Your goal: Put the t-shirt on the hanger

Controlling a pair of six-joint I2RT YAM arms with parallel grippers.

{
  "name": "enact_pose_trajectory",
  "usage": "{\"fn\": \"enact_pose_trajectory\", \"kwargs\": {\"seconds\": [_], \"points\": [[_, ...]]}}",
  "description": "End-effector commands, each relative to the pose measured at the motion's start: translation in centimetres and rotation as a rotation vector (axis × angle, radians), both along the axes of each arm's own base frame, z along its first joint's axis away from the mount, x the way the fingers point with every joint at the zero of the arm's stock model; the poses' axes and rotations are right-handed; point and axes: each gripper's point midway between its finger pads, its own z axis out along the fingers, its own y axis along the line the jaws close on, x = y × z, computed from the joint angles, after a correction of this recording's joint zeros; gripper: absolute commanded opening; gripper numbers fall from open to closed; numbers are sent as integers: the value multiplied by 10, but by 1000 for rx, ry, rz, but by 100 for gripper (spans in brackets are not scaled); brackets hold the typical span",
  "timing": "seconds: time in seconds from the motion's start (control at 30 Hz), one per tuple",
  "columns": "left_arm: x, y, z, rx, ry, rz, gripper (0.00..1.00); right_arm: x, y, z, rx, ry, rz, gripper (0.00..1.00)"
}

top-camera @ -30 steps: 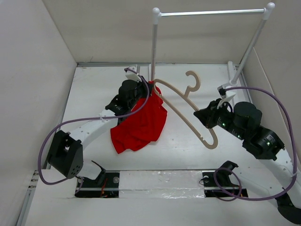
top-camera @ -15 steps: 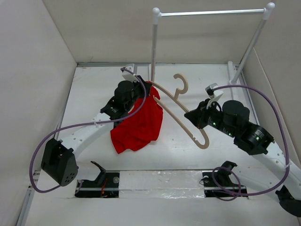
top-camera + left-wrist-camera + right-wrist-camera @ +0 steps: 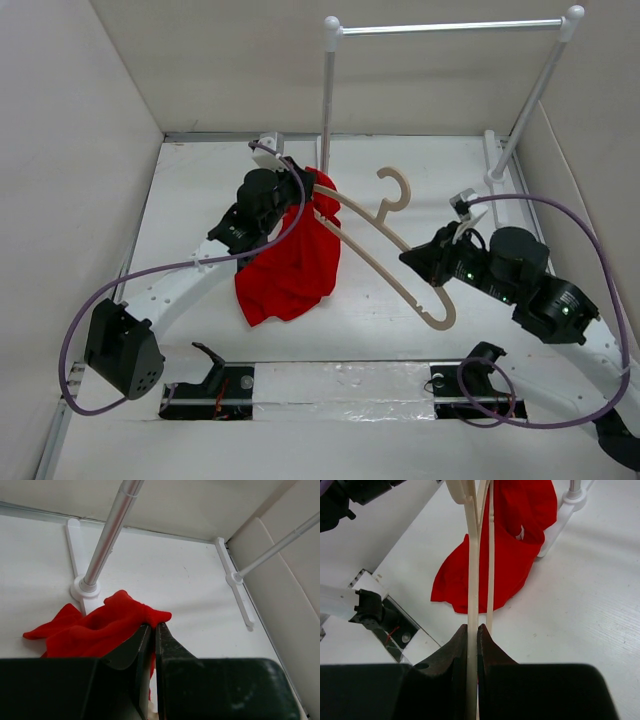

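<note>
The red t-shirt (image 3: 295,262) hangs crumpled from my left gripper (image 3: 303,186), which is shut on its upper edge near the rack's left post; the cloth also shows in the left wrist view (image 3: 100,627). The beige hanger (image 3: 385,240) is held in the air by my right gripper (image 3: 432,262), shut on one of its thin arms (image 3: 471,580). The hanger's left end goes into the top of the shirt beside the left gripper. Its hook (image 3: 397,187) points toward the back. The shirt's lower part rests on the table (image 3: 485,575).
A white rack with a silver rod (image 3: 450,27) stands at the back, its left post (image 3: 327,100) just behind the shirt and its right post (image 3: 530,100) near the right wall. Post feet show in the left wrist view (image 3: 82,587). Walls close in both sides.
The right gripper has shifted the hanger a little left then back right and nearer. The left gripper moved slightly back with the shirt, whose top is bunched higher on the hanger's end.
</note>
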Motion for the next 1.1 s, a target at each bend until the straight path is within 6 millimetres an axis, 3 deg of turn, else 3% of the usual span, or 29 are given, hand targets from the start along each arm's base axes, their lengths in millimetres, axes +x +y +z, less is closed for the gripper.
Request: {"fn": "enact_pose_trajectory", "kwargs": {"seconds": [0.0, 0.07, 0.2, 0.33, 0.43, 0.6, 0.7, 0.87, 1.07], "points": [[-6, -1, 52, -78, -107, -23, 0, 6, 23, 1, 25, -9, 62, 0], [-10, 2, 51, -74, -98, -26, 0, 17, 24, 1, 24, -21, 24, 0], [-25, 6, 56, -88, -110, -25, 0, 44, 25, 17, 42, -89, -84, 0], [-27, 20, 57, -60, -110, 42, 0, 58, 30, 41, 88, -159, -138, 0], [-27, 27, 62, -55, -116, 70, 0, 58, 33, 53, 83, -187, -150, 0], [-28, 29, 66, -60, -122, 90, 0, 60, 23, 71, 94, -221, -218, 0], [-26, 47, 77, -57, -137, 181, 0, 52, 23, 77, 92, -220, -203, 0], [-34, 61, 107, -95, -203, 217, 0, 48, 12, 68, 62, -194, -242, 0], [-37, 67, 122, -113, -233, 232, 0, 41, 6, 60, 42, -168, -240, 0]]}}
